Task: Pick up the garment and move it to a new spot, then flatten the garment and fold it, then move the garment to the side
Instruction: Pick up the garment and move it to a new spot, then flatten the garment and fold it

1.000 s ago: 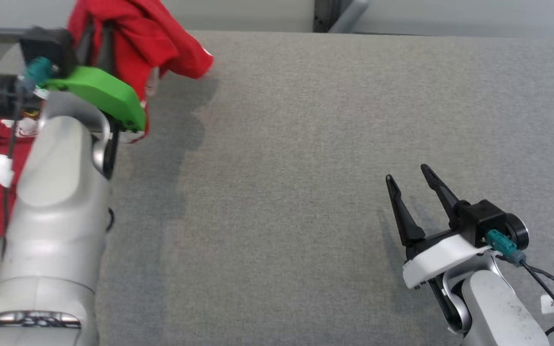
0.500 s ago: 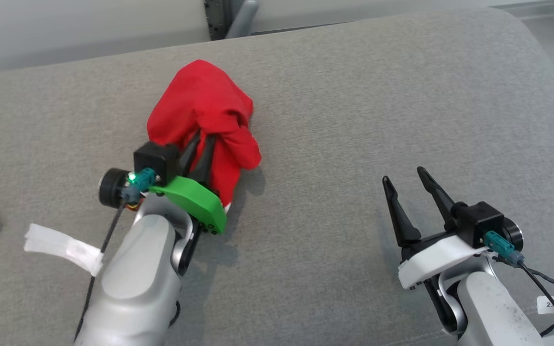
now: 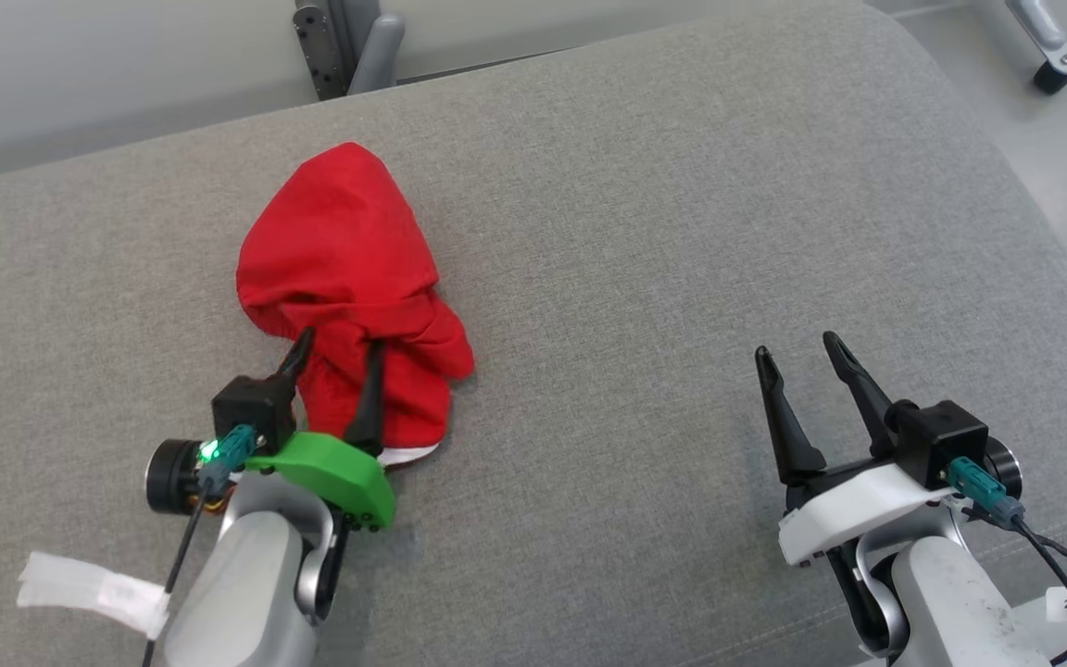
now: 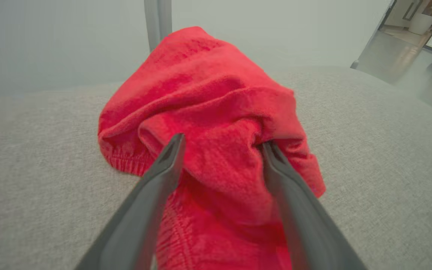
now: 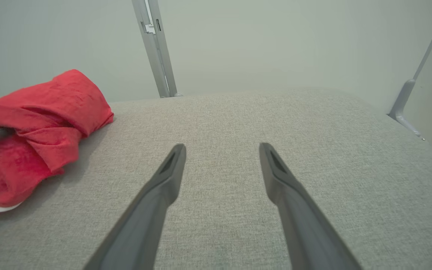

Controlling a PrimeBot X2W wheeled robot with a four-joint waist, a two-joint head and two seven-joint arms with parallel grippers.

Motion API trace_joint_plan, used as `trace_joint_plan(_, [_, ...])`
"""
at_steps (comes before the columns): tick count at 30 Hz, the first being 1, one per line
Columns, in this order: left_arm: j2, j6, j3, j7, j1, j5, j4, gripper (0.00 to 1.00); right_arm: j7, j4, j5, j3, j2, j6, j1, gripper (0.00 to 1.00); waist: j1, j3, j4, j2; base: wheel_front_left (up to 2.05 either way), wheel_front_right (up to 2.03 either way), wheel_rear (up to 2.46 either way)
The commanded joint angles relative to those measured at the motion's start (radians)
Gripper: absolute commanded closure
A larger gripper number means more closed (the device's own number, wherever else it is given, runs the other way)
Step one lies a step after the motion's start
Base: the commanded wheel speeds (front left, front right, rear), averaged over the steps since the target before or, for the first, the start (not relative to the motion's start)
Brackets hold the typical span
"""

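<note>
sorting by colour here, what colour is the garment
The garment is red, clearest in the left wrist view.

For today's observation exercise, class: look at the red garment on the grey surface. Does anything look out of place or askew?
The red garment lies bunched in a lumpy heap on the grey surface, folds overlapping, a white edge poking out near the left gripper, whose open fingers straddle a fold. Nothing looks torn or spilled.

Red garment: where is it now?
Head view: the red garment lies bunched on the grey cushion, left of centre, its near end inside the open left gripper, apart from the right gripper.
</note>
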Motion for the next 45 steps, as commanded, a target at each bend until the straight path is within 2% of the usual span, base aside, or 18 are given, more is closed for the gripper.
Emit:
trace_joint_plan(1, [0.017, 0.004, 0.025, -0.001, 0.033, 0.013, -0.02, 0.0, -0.003, -0.005, -0.004, -0.006, 0.0, -0.001, 0.011, 0.0, 0.0, -0.029, 0.029, 0.0094, 0.0, 0.0, 0.0])
trace_joint_plan(6, [0.031, 0.011, 0.152, -0.001, 0.161, 0.042, -0.115, 0.0, -0.003, -0.004, -0.007, -0.018, 0.003, -0.001, 0.038, 0.0, 0.0, -0.081, 0.075, 0.0094, 0.0, 0.0, 0.0])
trace_joint_plan(10, [0.028, 0.004, 0.22, -0.001, 0.241, 0.07, -0.169, 0.0, -0.003, -0.004, -0.011, -0.026, 0.003, -0.001, 0.058, 0.0, 0.0, -0.115, 0.105, 0.0094, 0.0, 0.0, 0.0])
trace_joint_plan(17, [0.007, 0.018, 0.334, -0.001, 0.369, 0.1, -0.258, 0.0, -0.003, -0.011, -0.021, -0.04, 0.006, -0.001, 0.094, 0.0, 0.0, -0.169, 0.127, 0.0094, 0.0, 0.0, 0.0])
trace_joint_plan(22, [-0.007, -0.011, 0.381, -0.001, 0.46, 0.131, -0.318, 0.0, -0.003, -0.024, -0.032, -0.045, 0.0, -0.001, 0.136, 0.0, 0.0, -0.188, 0.143, 0.0094, 0.0, 0.0, 0.0])
trace_joint_plan(28, [-0.014, -0.033, 0.361, -0.001, 0.504, 0.121, -0.319, 0.0, -0.003, -0.022, -0.022, -0.054, 0.005, -0.001, 0.164, 0.0, 0.0, -0.193, 0.143, 0.0094, 0.0, 0.0, 0.0])
trace_joint_plan(30, [-0.013, -0.023, 0.345, -0.001, 0.502, 0.102, -0.317, 0.0, -0.003, -0.019, -0.022, -0.053, 0.006, -0.001, 0.167, 0.0, 0.0, -0.192, 0.143, 0.0094, 0.0, 0.0, 0.0])
trace_joint_plan(34, [-0.013, -0.033, 0.31, -0.001, 0.48, 0.081, -0.315, 0.0, -0.003, -0.016, -0.022, -0.051, 0.002, -0.001, 0.162, 0.0, 0.0, -0.186, 0.143, 0.0094, 0.0, 0.0, 0.0])
trace_joint_plan(39, [-0.013, -0.09, 0.21, -0.001, 0.42, -0.031, -0.321, 0.0, -0.003, -0.017, -0.022, -0.035, -0.004, -0.001, 0.141, 0.0, 0.0, -0.15, 0.138, 0.0094, 0.0, 0.0, 0.0])
trace_joint_plan(40, [-0.012, -0.098, 0.164, -0.001, 0.392, -0.046, -0.313, 0.0, -0.003, -0.018, -0.02, -0.024, -0.003, -0.001, 0.13, 0.0, 0.0, -0.129, 0.131, 0.0094, 0.0, 0.0, 0.0])
trace_joint_plan(45, [-0.013, -0.106, 0.09, -0.001, 0.311, -0.06, -0.255, 0.0, -0.003, -0.016, -0.011, 0.008, -0.013, -0.001, 0.094, 0.0, 0.0, -0.076, 0.088, 0.0094, 0.0, 0.0, 0.0])
